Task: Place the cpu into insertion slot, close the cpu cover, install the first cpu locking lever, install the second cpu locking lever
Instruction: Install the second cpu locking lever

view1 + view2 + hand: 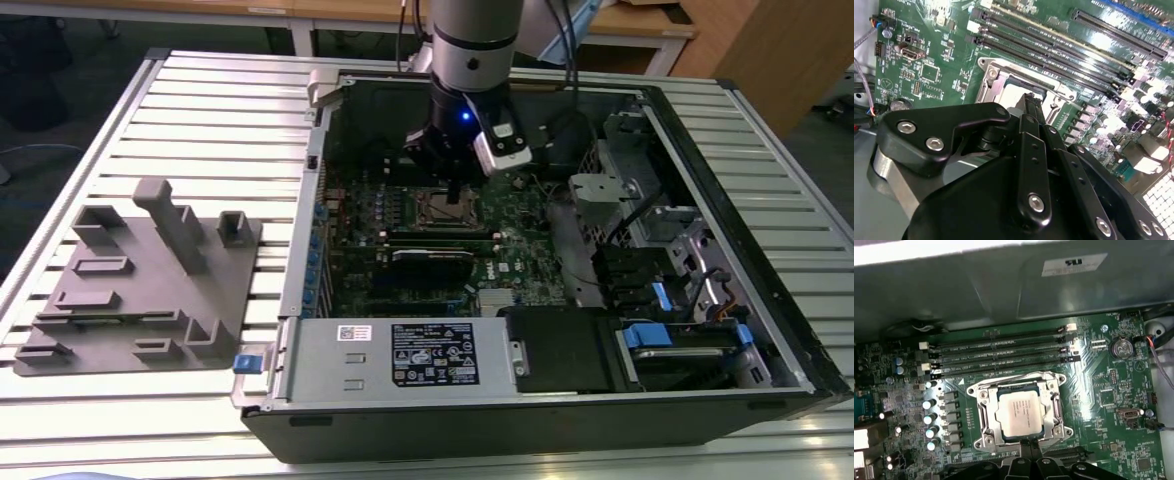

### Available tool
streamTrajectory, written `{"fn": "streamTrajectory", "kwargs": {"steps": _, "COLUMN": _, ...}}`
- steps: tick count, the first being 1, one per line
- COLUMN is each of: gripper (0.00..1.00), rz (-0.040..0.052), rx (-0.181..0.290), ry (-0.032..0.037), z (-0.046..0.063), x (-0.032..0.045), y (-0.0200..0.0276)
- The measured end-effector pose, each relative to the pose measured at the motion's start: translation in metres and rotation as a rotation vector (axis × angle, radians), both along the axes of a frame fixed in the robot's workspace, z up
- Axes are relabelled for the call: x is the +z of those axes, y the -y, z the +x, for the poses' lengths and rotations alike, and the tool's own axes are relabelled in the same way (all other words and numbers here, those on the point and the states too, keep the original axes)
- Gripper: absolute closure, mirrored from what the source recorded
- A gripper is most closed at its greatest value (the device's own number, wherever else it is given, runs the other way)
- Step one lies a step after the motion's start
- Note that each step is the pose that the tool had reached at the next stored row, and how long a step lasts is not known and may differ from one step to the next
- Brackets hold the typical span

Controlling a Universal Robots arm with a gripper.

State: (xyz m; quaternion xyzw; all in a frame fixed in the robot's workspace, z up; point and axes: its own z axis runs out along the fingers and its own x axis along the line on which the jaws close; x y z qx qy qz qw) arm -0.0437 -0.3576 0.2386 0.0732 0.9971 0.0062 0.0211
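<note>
The open computer case lies on a ribbed silver tabletop, with a grey fixture block beside it on the exterior view's left and wooden desks behind. Inside the case, the cpu sits in the insertion slot, framed by the closed cpu cover. The gripper hangs just above the slot's edge, fingers drawn narrow, holding nothing visible.

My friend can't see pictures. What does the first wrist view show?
A small square silver-grey cpu sits in the silvery-rimmed insertion slot on a green circuit board, with the thin silver metal cpu cover closed around it. The black gripper is right beside the socket; long black memory slots lie beyond.
</note>
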Motion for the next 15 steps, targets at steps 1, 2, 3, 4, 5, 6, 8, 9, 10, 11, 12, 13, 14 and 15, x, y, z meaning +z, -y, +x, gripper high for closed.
{"fn": "streamTrajectory", "kwargs": {"steps": 1, "gripper": 0.89, "rz": 0.0000, "rx": 0.000, "ry": 0.0000, "z": 0.000, "x": 0.0000, "y": 0.0010}}
{"fn": "streamTrajectory", "kwargs": {"steps": 2, "gripper": 0.89, "rz": 0.0000, "rx": 0.000, "ry": 0.0000, "z": 0.000, "x": 0.0000, "y": 0.0019}}
{"fn": "streamTrajectory", "kwargs": {"steps": 3, "gripper": 0.89, "rz": 0.0001, "rx": 0.000, "ry": 0.0000, "z": 0.000, "x": 0.0000, "y": 0.0030}}
{"fn": "streamTrajectory", "kwargs": {"steps": 4, "gripper": 0.89, "rz": 0.0001, "rx": 0.000, "ry": 0.0001, "z": 0.000, "x": -0.0001, "y": 0.0040}}
{"fn": "streamTrajectory", "kwargs": {"steps": 5, "gripper": 0.89, "rz": 0.0001, "rx": 0.000, "ry": 0.0001, "z": 0.000, "x": 0.0000, "y": 0.0050}}
{"fn": "streamTrajectory", "kwargs": {"steps": 6, "gripper": 0.89, "rz": 0.0001, "rx": 0.000, "ry": 0.0000, "z": 0.000, "x": 0.0000, "y": 0.0060}}
{"fn": "streamTrajectory", "kwargs": {"steps": 8, "gripper": 0.89, "rz": 0.0001, "rx": 0.000, "ry": 0.0000, "z": 0.000, "x": 0.0000, "y": 0.0079}}
{"fn": "streamTrajectory", "kwargs": {"steps": 9, "gripper": 0.89, "rz": 0.0000, "rx": 0.000, "ry": 0.0000, "z": 0.000, "x": 0.0000, "y": 0.0087}}
{"fn": "streamTrajectory", "kwargs": {"steps": 10, "gripper": 0.89, "rz": 0.0000, "rx": 0.000, "ry": 0.0000, "z": 0.000, "x": 0.0000, "y": 0.0094}}
{"fn": "streamTrajectory", "kwargs": {"steps": 11, "gripper": 0.89, "rz": 0.0001, "rx": 0.000, "ry": 0.0000, "z": 0.000, "x": 0.0000, "y": 0.0101}}
{"fn": "streamTrajectory", "kwargs": {"steps": 12, "gripper": 0.89, "rz": 0.0001, "rx": 0.000, "ry": 0.0000, "z": 0.000, "x": 0.0000, "y": 0.0108}}
{"fn": "streamTrajectory", "kwargs": {"steps": 13, "gripper": 0.89, "rz": 0.0001, "rx": 0.000, "ry": 0.0000, "z": 0.000, "x": 0.0000, "y": 0.0112}}
{"fn": "streamTrajectory", "kwargs": {"steps": 14, "gripper": 0.89, "rz": 0.0001, "rx": 0.000, "ry": 0.0001, "z": 0.000, "x": 0.0000, "y": 0.0114}}
{"fn": "streamTrajectory", "kwargs": {"steps": 15, "gripper": 0.89, "rz": 0.0001, "rx": 0.000, "ry": 0.0000, "z": 0.000, "x": 0.0000, "y": 0.0114}}
